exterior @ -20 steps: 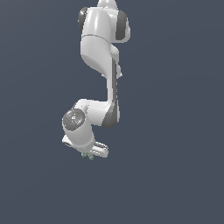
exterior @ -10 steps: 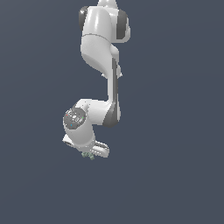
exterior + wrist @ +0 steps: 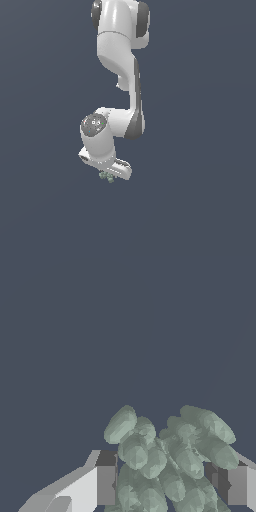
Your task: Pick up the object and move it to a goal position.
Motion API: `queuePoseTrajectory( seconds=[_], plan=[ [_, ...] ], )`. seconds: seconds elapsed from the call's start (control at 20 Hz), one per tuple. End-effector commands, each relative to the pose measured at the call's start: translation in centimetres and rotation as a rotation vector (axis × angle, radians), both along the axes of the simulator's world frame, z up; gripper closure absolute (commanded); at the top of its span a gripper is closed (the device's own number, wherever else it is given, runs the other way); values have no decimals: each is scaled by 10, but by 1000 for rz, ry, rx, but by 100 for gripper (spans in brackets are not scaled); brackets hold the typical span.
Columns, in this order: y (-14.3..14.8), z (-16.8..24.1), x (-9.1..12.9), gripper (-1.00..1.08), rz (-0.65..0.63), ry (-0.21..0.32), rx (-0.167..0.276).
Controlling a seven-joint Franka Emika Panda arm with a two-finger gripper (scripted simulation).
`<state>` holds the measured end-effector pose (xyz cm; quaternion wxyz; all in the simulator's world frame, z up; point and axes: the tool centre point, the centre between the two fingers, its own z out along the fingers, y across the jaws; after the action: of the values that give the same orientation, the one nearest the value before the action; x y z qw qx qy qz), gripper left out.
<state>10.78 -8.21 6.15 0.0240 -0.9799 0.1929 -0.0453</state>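
The object (image 3: 106, 177) is a tiny pale grey-green knobbly cluster of rounded lumps. In the exterior view it shows just under the white hand of my arm, near the middle of the picture. In the wrist view the object (image 3: 167, 458) fills the space between my two fingers (image 3: 102, 483). My gripper (image 3: 107, 176) is shut on it, with a finger on each side of the cluster. The gripper (image 3: 167, 486) and the cluster are seen against plain dark grey ground.
The white arm (image 3: 120, 75) rises from the gripper to the top of the exterior view. All around is a plain dark grey-blue surface with no other objects in sight.
The hand with the cluster has shifted slightly, a little toward the exterior view's right and upward. The grip on the cluster has stayed the same.
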Motion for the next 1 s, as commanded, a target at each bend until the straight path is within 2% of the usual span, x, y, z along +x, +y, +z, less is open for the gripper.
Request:
queuePoseTrajectory(
  seconds=[0.0,0.95],
  plan=[
    [12,9,2,108,-33,-37,13],
    [129,113,23,108,-382,-425,155]
  ],
)
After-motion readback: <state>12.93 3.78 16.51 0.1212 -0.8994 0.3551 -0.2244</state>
